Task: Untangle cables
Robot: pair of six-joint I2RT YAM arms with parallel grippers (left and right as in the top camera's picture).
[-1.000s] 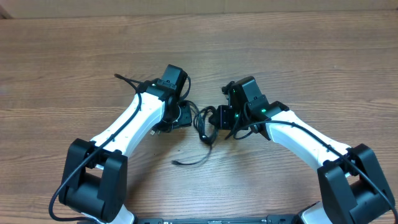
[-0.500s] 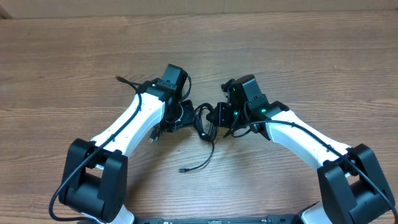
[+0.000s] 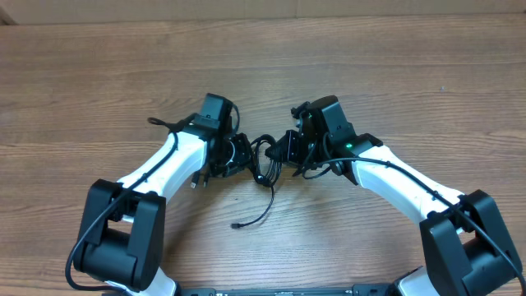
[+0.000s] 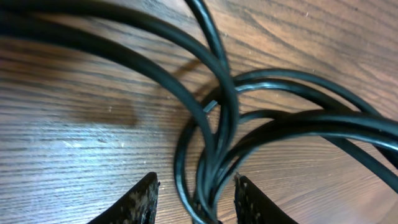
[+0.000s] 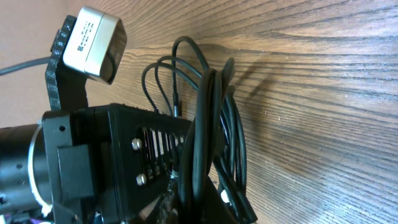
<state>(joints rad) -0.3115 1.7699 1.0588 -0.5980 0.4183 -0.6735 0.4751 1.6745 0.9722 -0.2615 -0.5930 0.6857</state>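
– Left gripper (image 4: 196, 200) fingers are seen apart, straddling looped black cables (image 4: 217, 134) at lower centre. How is the right gripper (image 5: 196, 202) set?
– It appears clamped on the same bundle, low in its view. One loose plug end (image 3: 236, 224) is trailed toward the bottom across the wooden table (image 3: 394, 74). Separation seems barely begun. Next, one strand should be pinched and drawn sideways.

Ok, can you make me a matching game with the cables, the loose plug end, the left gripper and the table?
Things:
1. cables
2. loose plug end
3. left gripper
4. table

Matches:
A. brown wood grain
B. lying alone, away from the bunch
C. black, bunched in loops mid-table
D. one finger on each side of a cable loop

Pairs: 1-C, 2-B, 3-D, 4-A
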